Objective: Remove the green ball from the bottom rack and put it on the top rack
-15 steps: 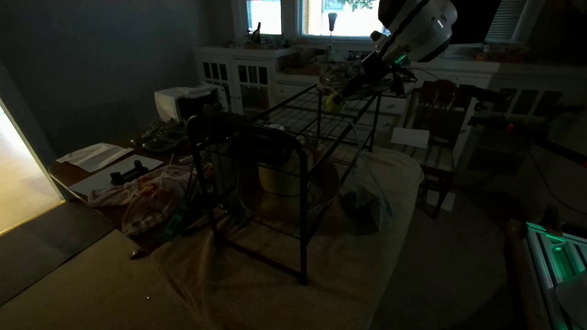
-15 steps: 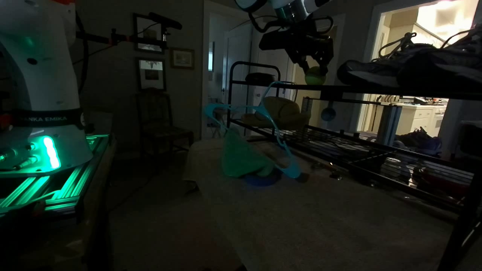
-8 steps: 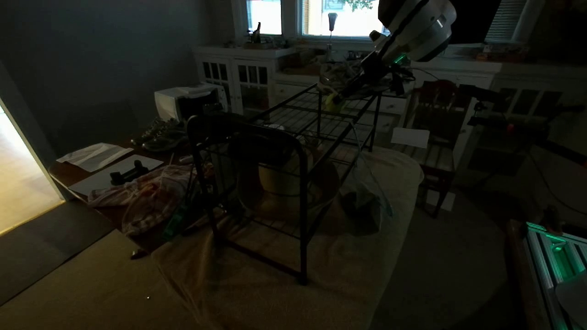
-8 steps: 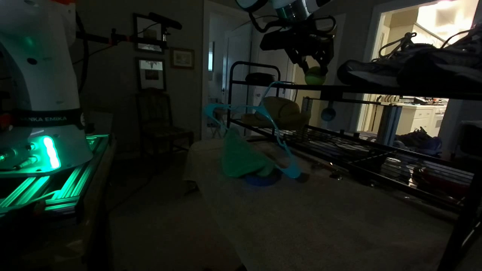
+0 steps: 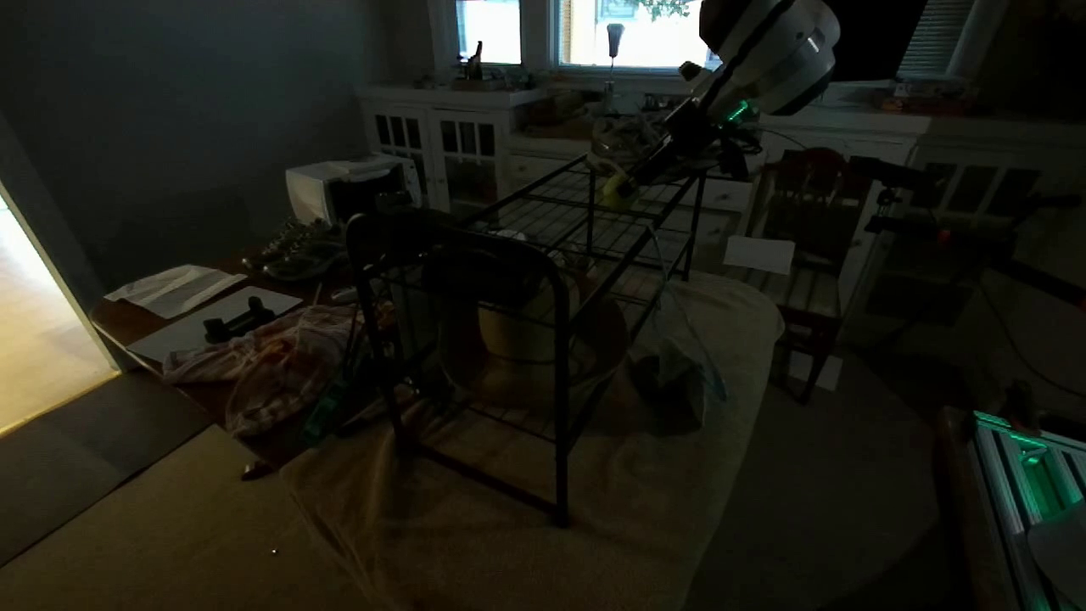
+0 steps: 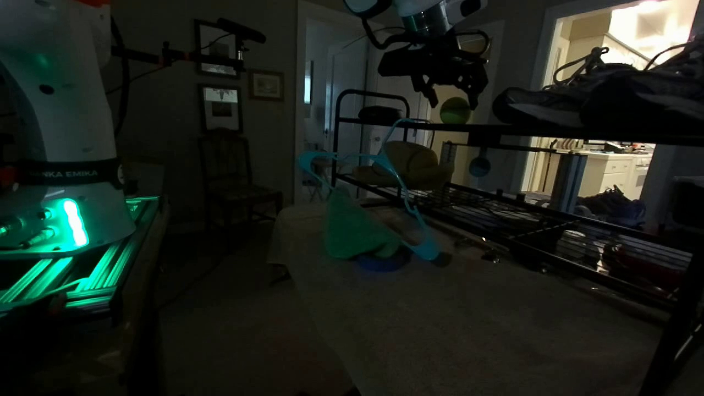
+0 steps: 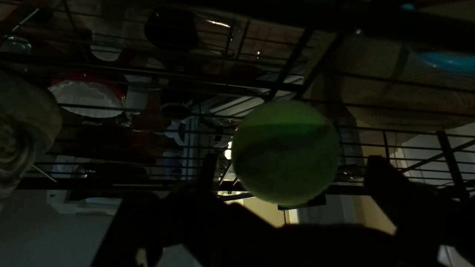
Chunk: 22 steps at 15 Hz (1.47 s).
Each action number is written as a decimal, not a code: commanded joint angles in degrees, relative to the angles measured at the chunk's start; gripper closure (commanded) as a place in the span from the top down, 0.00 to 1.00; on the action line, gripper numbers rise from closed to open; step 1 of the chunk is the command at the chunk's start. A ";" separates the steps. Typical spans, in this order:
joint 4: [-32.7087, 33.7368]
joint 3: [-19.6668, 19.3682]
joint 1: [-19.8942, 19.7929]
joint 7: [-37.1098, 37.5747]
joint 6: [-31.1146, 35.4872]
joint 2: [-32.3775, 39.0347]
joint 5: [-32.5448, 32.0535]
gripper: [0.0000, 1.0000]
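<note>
The green ball [image 6: 455, 111] rests on the top rack [image 6: 539, 131] of the black wire frame, near one end. It also shows in an exterior view [image 5: 617, 195], partly behind my gripper. My gripper [image 6: 454, 104] is open just above the ball, one finger to each side. In the wrist view the ball [image 7: 285, 152] sits between the spread fingers [image 7: 376, 174], with a gap on both sides. The bottom rack [image 6: 506, 237] is below and holds a tan hat-like item [image 6: 410, 165].
Grey shoes [image 6: 594, 99] stand on the top rack close to the gripper. A dark object [image 5: 484, 267] lies at its far end. A blue hanger [image 6: 393, 165] leans on the frame's side, with a green cloth [image 6: 357, 231] beside it on the covered table.
My gripper has opened and let go of the ball. The ball has shifted slightly left in an exterior view and stays on the top rack. The arm has barely moved.
</note>
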 commanded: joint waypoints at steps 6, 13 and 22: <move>-4.76 0.89 1.58 1.86 9.76 -5.78 0.38 1.00; -16.78 1.32 1.83 21.28 16.18 -15.54 -17.45 1.00; -27.47 9.41 -11.73 55.77 -2.18 -34.73 -53.67 1.00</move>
